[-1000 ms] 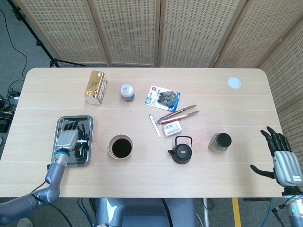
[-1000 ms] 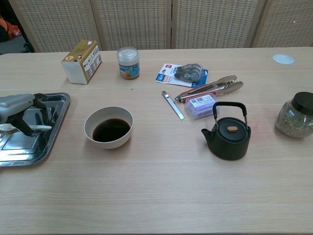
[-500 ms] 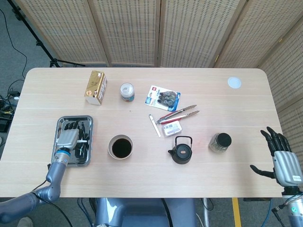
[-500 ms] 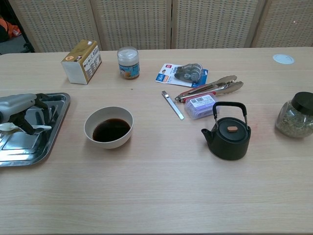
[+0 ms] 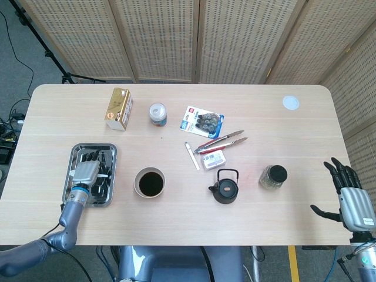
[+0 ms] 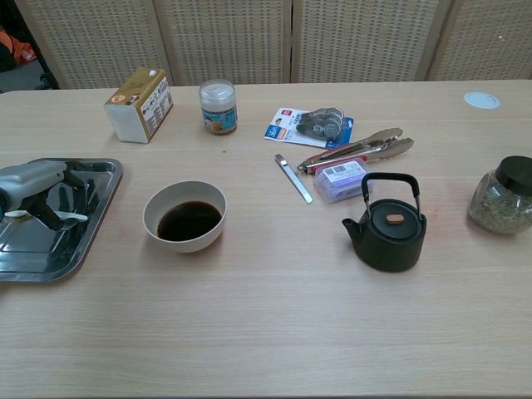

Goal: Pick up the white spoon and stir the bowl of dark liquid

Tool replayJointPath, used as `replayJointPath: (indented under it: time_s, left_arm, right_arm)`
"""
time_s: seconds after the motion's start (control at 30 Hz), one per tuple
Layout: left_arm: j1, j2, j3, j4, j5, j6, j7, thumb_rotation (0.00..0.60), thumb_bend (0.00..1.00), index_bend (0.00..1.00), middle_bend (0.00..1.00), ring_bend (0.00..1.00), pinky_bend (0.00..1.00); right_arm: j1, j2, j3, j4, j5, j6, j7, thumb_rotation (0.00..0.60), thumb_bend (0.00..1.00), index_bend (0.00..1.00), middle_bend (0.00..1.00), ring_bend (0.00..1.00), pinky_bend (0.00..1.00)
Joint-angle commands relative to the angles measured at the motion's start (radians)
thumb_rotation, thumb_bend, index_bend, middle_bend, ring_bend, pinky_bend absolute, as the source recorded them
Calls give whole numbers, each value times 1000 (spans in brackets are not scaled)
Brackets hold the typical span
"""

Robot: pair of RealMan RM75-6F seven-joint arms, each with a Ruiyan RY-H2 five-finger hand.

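Note:
The white bowl point(image 5: 149, 183) point(image 6: 184, 216) of dark liquid stands left of the table's middle. To its left lies a metal tray point(image 5: 108, 198) point(image 6: 98, 206). My left hand point(image 5: 87, 171) point(image 6: 33, 179) is down in the tray, fingers curled around the white spoon point(image 6: 73, 217), whose end sticks out toward the bowl. In the head view the hand hides most of the spoon point(image 5: 104, 174). My right hand point(image 5: 349, 197) hovers open at the table's front right edge, fingers spread and holding nothing; the chest view does not show it.
A black kettle point(image 5: 224, 187) point(image 6: 387, 224) and a dark-lidded jar point(image 5: 273, 176) point(image 6: 501, 195) stand right of the bowl. Behind them lie tongs point(image 5: 223, 141), a small metal scoop point(image 5: 192, 155) and a blister pack point(image 5: 202, 121). A gold box point(image 5: 118, 108) and a can point(image 5: 157, 114) stand further back.
The tray has slid slightly toward the bowl with my left hand in it, and the spoon has shifted a little. The right hand has not moved.

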Motion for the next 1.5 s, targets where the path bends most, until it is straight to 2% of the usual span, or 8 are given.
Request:
replayJointPath:
  time_s: [0.03,0.3,0.77,1.5]
  left_arm:
    - [0,-2,0,2,0,3,1,600,367,522,0,0,0]
    - [3,2,-1,-7,-2,14,7,600,385,557,0,0,0]
    - [18,36,4,-52,16,38,-1,600,391,559,0,0,0]
    - [42,145,14,-248,80,138,14,600,396,562,0,0,0]
  right_arm:
    - [0,1,0,-1,1,-1,3,600,0,0,0,0,0]
    - [0,5,0,-3,1,-3,11,600,0,0,0,0,0]
    - [1,4,-3,-4,-2,-6,9,600,0,0,0,0,0]
    - [3,4,-3,-7,-9,-4,12,600,0,0,0,0,0]
